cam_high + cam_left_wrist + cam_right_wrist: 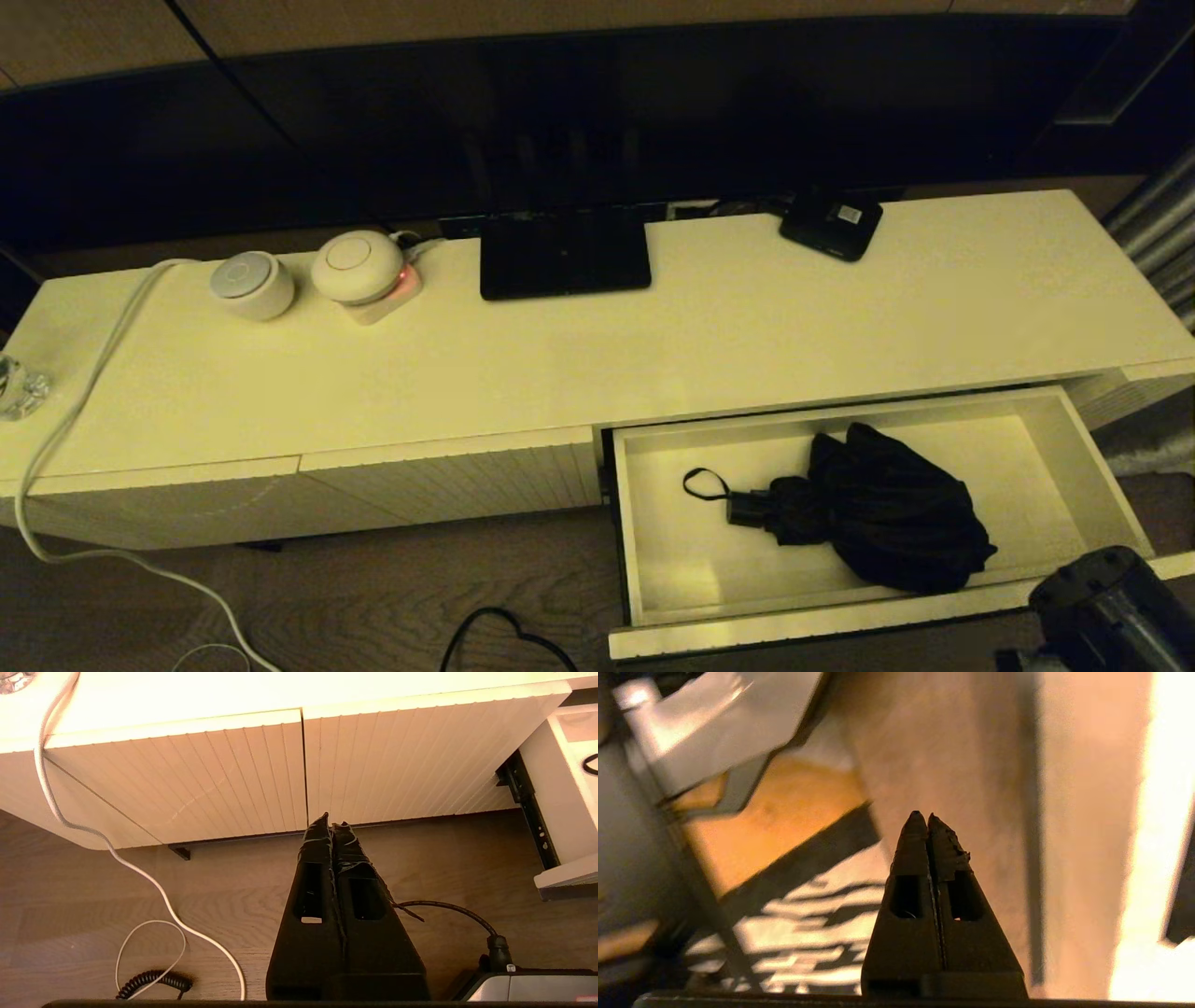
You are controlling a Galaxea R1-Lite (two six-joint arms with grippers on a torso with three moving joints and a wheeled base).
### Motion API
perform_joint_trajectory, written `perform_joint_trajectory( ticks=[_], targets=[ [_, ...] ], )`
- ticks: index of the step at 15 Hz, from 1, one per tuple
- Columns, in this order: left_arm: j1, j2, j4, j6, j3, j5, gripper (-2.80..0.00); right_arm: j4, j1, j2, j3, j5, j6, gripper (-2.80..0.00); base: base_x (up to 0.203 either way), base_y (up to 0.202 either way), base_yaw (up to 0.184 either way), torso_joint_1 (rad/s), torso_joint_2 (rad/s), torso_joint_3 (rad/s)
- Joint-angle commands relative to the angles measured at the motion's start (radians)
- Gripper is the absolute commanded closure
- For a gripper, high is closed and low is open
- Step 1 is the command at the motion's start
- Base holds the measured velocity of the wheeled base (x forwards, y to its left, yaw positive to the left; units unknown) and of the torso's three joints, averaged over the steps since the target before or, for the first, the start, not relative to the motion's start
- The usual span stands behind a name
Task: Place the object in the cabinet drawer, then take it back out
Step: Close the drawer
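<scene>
The cream-white cabinet drawer [644, 579] stands pulled out at the lower right of the head view. Inside it lies the black folding umbrella [887, 509], handle and thin wrist loop [702, 483] pointing to the left, bunched fabric to the right. Part of my right arm [1102, 597] shows in the bottom right corner, just in front of the drawer's front panel. My right gripper [926, 815] is shut and empty, pointing at a pale blurred surface. Low over the wooden floor, my left gripper [331, 821] is shut and empty, facing the closed ribbed doors [233, 774].
On the cabinet top [747, 317] stand two round white devices [252, 283] [359, 266], a dark screen base [564, 252] and a small flat black box with a white label [831, 224]. A white cable [84, 401] hangs down to the floor; a black cable [495, 635] lies there too.
</scene>
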Motion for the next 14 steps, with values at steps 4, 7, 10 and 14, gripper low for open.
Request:
perform_joint_trajectory(
  ticks=[4,7,10,14],
  targets=[
    [0.000,0.000,0.000,0.000,0.002,0.000,0.00,-0.114,0.002,0.107,0.006,-0.078,-0.004,0.00,0.000,0.000,0.000,0.000,0.00,0.000],
    [0.000,0.000,0.000,0.000,0.002,0.000,0.00,-0.161,-0.003,0.110,0.000,-0.120,-0.003,0.00,0.000,0.000,0.000,0.000,0.00,0.000],
    [0.000,0.000,0.000,0.000,0.002,0.000,0.00,-0.226,-0.011,0.135,-0.006,-0.165,0.002,0.00,0.000,0.000,0.000,0.000,0.00,0.000],
    [0.000,0.000,0.000,0.000,0.002,0.000,0.00,-0.353,-0.019,0.204,-0.001,-0.202,0.002,0.00,0.000,0.000,0.000,0.000,0.00,0.000]
  ],
)
